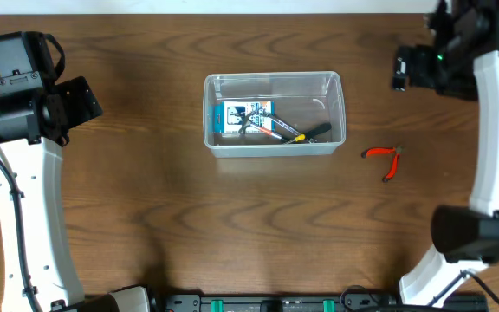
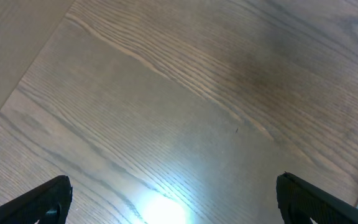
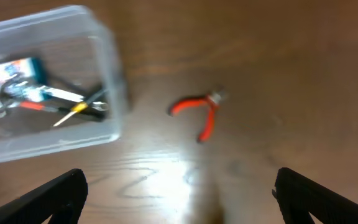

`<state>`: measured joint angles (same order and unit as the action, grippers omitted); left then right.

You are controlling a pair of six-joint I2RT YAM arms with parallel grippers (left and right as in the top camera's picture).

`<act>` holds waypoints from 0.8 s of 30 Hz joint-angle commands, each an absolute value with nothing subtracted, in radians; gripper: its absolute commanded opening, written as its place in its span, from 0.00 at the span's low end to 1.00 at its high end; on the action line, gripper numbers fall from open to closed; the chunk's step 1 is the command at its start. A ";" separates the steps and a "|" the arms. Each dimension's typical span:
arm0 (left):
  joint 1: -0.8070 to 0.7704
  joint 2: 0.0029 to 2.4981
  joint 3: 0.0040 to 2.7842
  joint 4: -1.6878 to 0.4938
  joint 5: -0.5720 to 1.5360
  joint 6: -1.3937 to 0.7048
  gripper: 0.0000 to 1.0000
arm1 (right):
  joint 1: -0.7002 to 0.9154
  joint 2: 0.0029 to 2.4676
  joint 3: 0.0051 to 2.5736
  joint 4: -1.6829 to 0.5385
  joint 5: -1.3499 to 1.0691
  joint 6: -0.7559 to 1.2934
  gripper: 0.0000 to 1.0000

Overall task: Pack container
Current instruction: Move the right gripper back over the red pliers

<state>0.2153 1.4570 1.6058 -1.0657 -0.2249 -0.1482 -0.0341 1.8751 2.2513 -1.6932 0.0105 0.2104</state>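
Risk: nudging pliers (image 3: 208,119) right of container (image 1: 273,76) by off-centre descent. Right fingers (image 3: 55,196) wide open, empty; left fingers (image 2: 42,200) likewise.

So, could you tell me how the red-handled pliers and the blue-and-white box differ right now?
The pliers lie on the table, right of the container; the box lies inside it. The pliers lie alone; the box has other tools beside it. Both are ungripped.

Dark brown wood-grain table (image 1: 145,217), soft white glare (image 2: 160,208) on its surface, pale strip (image 1: 232,5) beyond far edge
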 commanded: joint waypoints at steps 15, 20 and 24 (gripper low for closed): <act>0.220 1.459 1.608 -1.065 -0.240 -0.132 0.98 | -0.212 1.543 1.654 -1.597 0.190 0.508 0.99; 0.220 1.459 1.608 -1.065 -0.240 -0.132 0.98 | -0.211 1.543 1.487 -1.472 0.122 0.509 0.99; 0.220 1.459 1.608 -1.065 -0.240 -0.132 0.98 | -0.211 1.543 1.357 -1.355 0.121 0.608 0.99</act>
<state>0.2153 1.4570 1.6058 -1.0653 -0.2249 -0.1486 -0.2066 1.5455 1.4117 -1.3842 0.1322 0.5259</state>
